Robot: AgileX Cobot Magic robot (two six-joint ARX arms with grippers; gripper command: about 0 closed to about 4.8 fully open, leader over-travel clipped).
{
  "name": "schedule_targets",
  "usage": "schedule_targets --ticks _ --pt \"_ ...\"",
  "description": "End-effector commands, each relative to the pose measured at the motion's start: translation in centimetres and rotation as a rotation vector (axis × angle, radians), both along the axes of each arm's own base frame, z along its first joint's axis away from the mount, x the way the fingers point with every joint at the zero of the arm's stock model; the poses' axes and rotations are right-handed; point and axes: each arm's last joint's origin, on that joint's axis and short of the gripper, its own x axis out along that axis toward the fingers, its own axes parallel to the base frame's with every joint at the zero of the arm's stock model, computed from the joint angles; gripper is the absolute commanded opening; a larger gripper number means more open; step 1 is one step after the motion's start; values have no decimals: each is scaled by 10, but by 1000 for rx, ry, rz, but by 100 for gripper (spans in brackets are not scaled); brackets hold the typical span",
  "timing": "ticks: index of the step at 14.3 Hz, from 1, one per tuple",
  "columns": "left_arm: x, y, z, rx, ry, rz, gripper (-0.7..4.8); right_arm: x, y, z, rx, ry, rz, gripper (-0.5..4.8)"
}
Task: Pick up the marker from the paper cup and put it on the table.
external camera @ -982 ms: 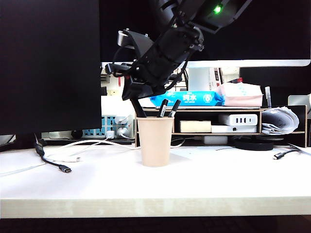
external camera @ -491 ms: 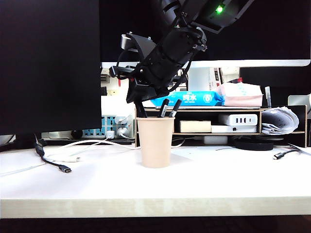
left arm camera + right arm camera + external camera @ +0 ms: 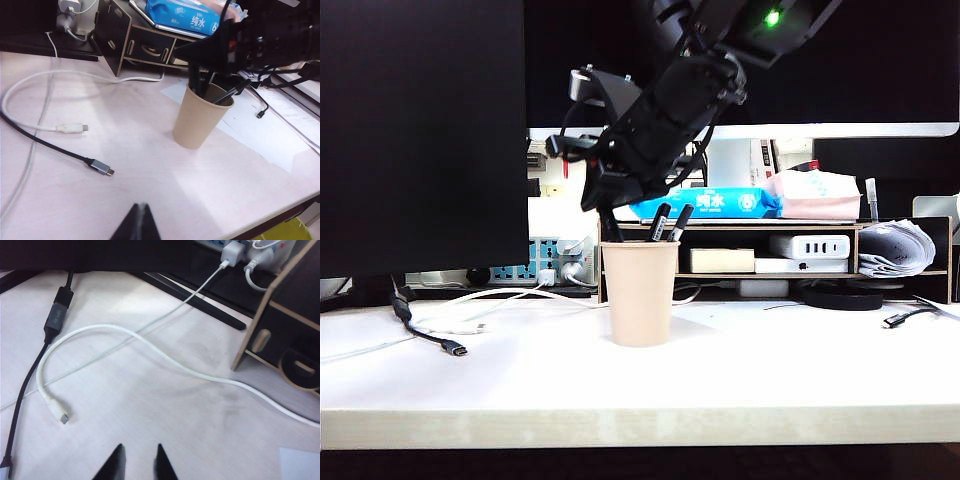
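The cream paper cup (image 3: pixel 640 295) (image 3: pixel 200 120) stands on the white table (image 3: pixel 770 370). My right gripper (image 3: pixel 605 207) hangs just above the cup's left rim, reached across from the right. It is shut on the top of the all-black marker (image 3: pixel 611 228) (image 3: pixel 194 82), whose lower end is still inside the cup. In the right wrist view only the right gripper (image 3: pixel 139 445) tips show, a little apart, and the marker is hidden. Two other markers (image 3: pixel 668 221) with pale bands lean in the cup. My left gripper (image 3: pixel 141 206) is shut and empty, over the table well short of the cup.
A black USB cable (image 3: pixel 438 340) and white cables (image 3: pixel 150 352) lie on the table left of the cup. Behind it stands a black-and-wood riser shelf (image 3: pixel 820 228) with a blue wipes pack (image 3: pixel 705 203). A dark monitor (image 3: pixel 420 130) is at the left. A paper sheet (image 3: pixel 260 135) lies beyond the cup.
My right gripper has shifted a little right over the cup. The black marker's top came with it, so the marker stands more upright.
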Motion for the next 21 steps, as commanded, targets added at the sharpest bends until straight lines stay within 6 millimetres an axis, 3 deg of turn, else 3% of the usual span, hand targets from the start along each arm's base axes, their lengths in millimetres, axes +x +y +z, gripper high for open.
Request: schedule_targets --ticks 1,15,18,21 --pt "0 0 0 -1 1 -1 -5 0 -7 21 29 -69 -54 39" --pt "0 0 0 -1 1 -1 -5 2 -10 95 146 -205 -56 39" --pt "0 0 0 -1 1 -1 -5 -11 -21 115 150 -215 -62 39" --pt "0 0 0 -1 1 -1 -5 -20 -47 138 93 -249 -172 39"
